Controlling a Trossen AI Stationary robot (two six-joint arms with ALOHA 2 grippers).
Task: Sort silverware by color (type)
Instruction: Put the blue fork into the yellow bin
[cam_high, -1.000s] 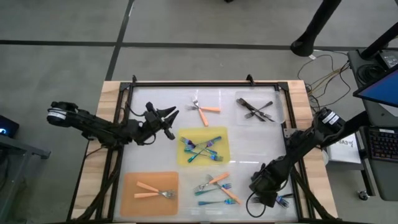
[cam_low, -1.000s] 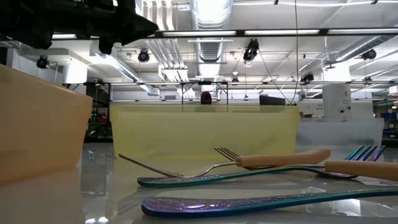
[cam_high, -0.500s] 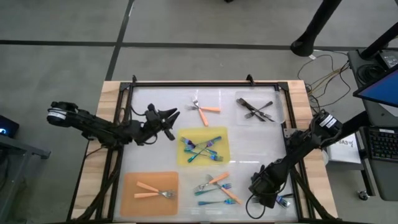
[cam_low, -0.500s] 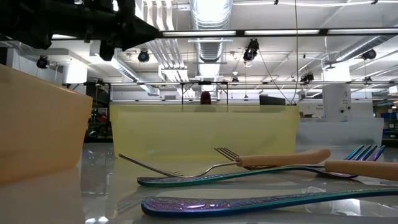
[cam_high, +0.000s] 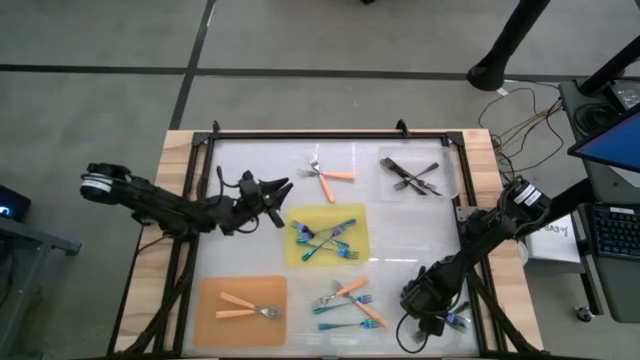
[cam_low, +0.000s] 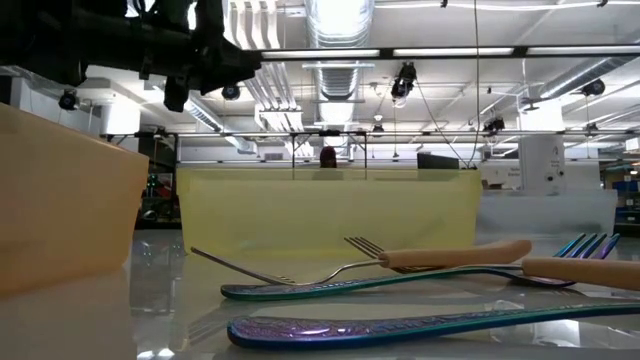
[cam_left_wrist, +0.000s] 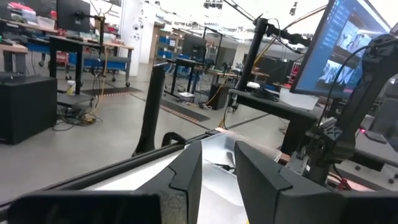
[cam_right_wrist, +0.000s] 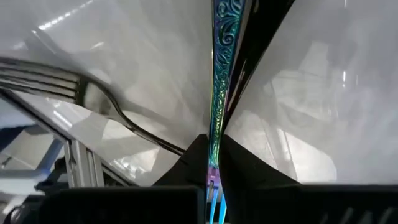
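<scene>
I see the white table (cam_high: 250, 260) carrying an orange mat (cam_high: 240, 310), a yellow mat (cam_high: 328, 235), and scattered forks (cam_high: 345, 300).

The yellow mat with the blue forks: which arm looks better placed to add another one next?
The right: its tool is shut on a blue fork. The left tool is empty, beside the yellow mat.

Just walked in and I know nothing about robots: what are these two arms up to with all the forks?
They are sorting forks by colour. The right gripper, at the table's near right corner, is shut on an iridescent blue-teal fork. The left gripper hovers open and empty beside the yellow mat, which holds blue-teal forks. Two orange-handled forks lie on the orange mat; a mixed pile remains unsorted.
</scene>
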